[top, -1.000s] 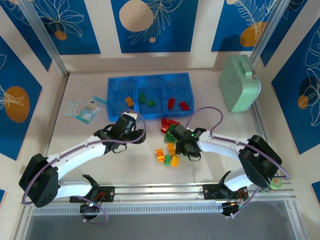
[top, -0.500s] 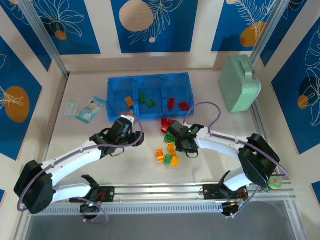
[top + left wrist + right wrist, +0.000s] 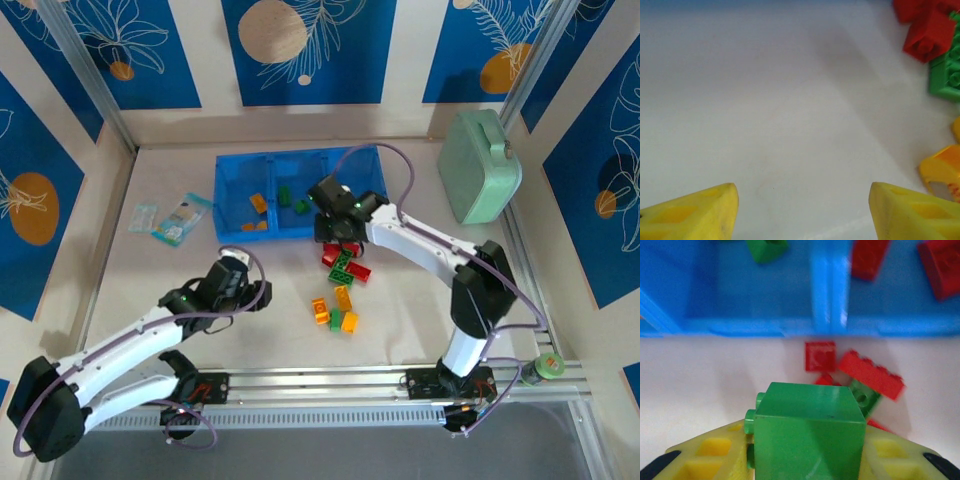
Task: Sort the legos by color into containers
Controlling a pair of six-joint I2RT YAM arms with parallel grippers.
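Carried up from the loose pile (image 3: 341, 277), a green lego (image 3: 807, 432) is held clenched in the right pincer (image 3: 338, 220), just before the near wall of the blue tray (image 3: 296, 157). Drawn back, the left pincer (image 3: 802, 210) is kept released above bare desk (image 3: 790, 100).

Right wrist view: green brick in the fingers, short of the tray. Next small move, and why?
Probably ease it forward and slightly left, over the middle compartment: the held green brick hangs before the tray wall, close to a divider, and another green brick lies left of it.
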